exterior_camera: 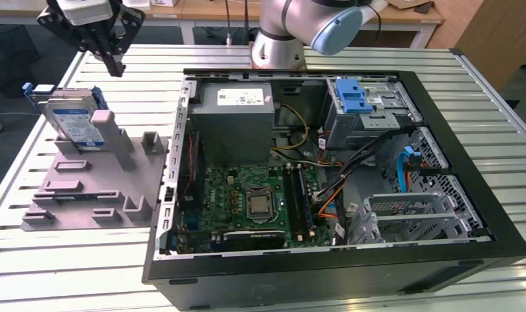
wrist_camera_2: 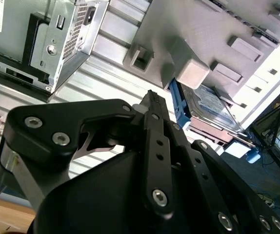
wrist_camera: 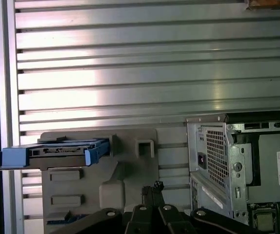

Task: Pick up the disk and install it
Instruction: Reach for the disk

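Gripper (exterior_camera: 117, 67): hanging above the desk (exterior_camera: 475, 84), fingertips pressing together, gripping nothing. Disk (exterior_camera: 75, 125): standing upright in the grey holder (exterior_camera: 89, 190), sitting apart from the gripper.

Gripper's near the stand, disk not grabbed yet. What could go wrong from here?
1. The disk stands on edge in the grey fixture, close beside a post. The gripper is shut and off to one side, so an off-centre descent might strike the post or the blue carrier.
2. Cables cross the case near the drive cage. The disk may snag them going in.
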